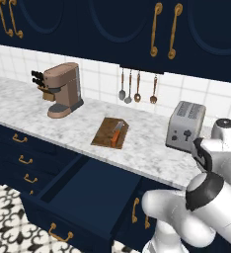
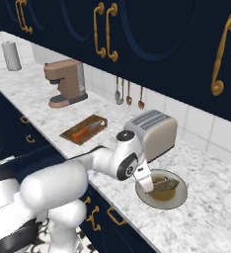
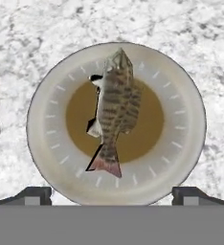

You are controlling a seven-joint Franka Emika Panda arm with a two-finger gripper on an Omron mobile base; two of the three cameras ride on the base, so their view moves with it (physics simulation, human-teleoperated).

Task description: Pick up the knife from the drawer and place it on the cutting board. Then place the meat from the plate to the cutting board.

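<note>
Item: knife (image 1: 117,132), orange handle and short grey blade, is lying flat on the cutting board (image 1: 105,134), blade pointing toward the tiled wall.

Item: cutting board, dark-brown wood, is sitting on the marble counter (image 1: 63,129) between the coffee machine (image 1: 64,89) and the toaster (image 1: 185,125), apart from both.

Item: drawer (image 1: 85,196), wide and navy with a curved brass handle, is standing pulled open below the counter, just in front of the cutting board.

Item: plate (image 3: 181,115), brown centre and pale rim, is resting on the counter just beside the toaster, on the side away from the board.

Item: meat (image 3: 115,109), a striped fish-shaped piece, is lying along the middle of the plate, its reddish tail end toward the finger tips in the hand view.

Item: gripper (image 2: 148,184) is hanging directly over the plate; the jaws are spread wide, one tip at each side of the plate's near rim in the hand view, holding nothing.

Item: four copper-handled utensils (image 1: 136,87) are hanging on the wall behind the board.
</note>
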